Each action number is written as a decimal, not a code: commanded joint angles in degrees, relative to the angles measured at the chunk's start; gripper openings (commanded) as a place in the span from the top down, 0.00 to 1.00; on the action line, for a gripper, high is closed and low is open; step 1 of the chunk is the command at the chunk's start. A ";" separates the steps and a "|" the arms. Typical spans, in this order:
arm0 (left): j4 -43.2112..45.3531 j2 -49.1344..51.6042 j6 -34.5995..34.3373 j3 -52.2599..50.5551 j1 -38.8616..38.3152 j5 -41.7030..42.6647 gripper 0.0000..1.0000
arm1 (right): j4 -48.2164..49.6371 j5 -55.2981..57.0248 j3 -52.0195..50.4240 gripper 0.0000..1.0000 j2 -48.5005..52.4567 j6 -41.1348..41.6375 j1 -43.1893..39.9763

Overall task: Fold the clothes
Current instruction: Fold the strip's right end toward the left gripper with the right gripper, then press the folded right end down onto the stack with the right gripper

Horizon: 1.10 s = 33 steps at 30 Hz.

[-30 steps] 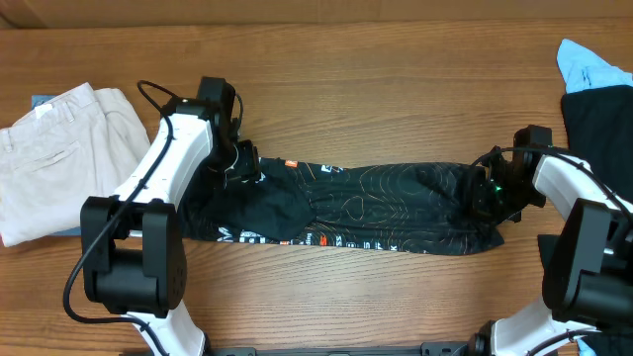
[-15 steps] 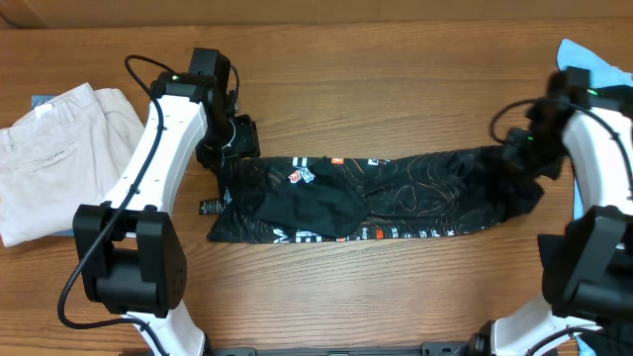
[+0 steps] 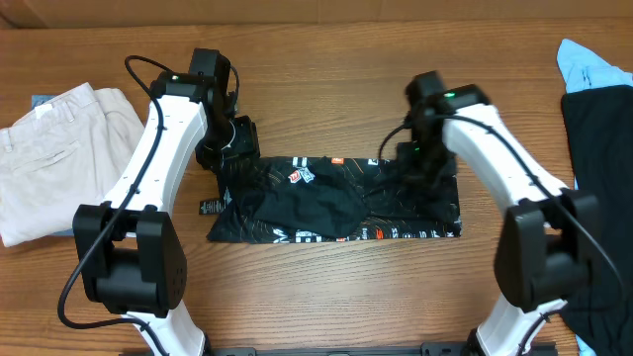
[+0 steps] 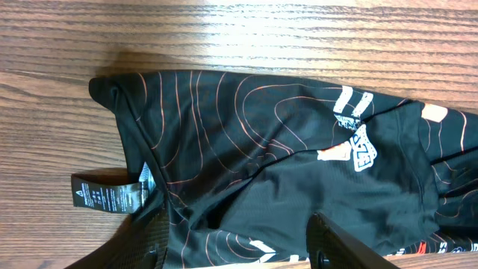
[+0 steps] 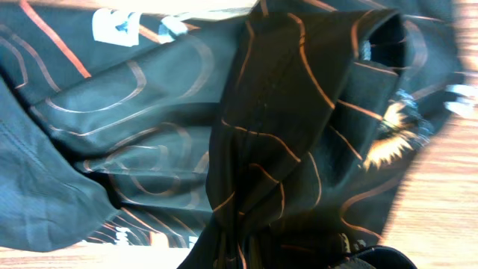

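Heads up, right pincer clamped on the bunched sports garment, left pincer apart, so the fold could land lumpy.

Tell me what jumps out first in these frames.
A black garment with orange contour lines and white lettering lies bunched in the middle of the wooden table, its right end gathered up at the tip of the right arm, the left arm at its left end. A folded white cloth lies at the table's left edge.
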 commanded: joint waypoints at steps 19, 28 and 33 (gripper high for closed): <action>-0.20 -0.11 1.11 0.61 -0.13 0.81 0.38 | 9.35 -7.04 1.20 0.95 2.95 2.16 15.15; -0.22 -0.11 1.11 0.61 -0.13 0.81 0.38 | 9.44 -8.35 1.22 0.74 2.91 -0.13 15.15; -0.20 -0.11 1.11 0.61 -0.13 0.76 0.38 | 9.09 -0.26 1.29 0.74 1.90 4.63 13.09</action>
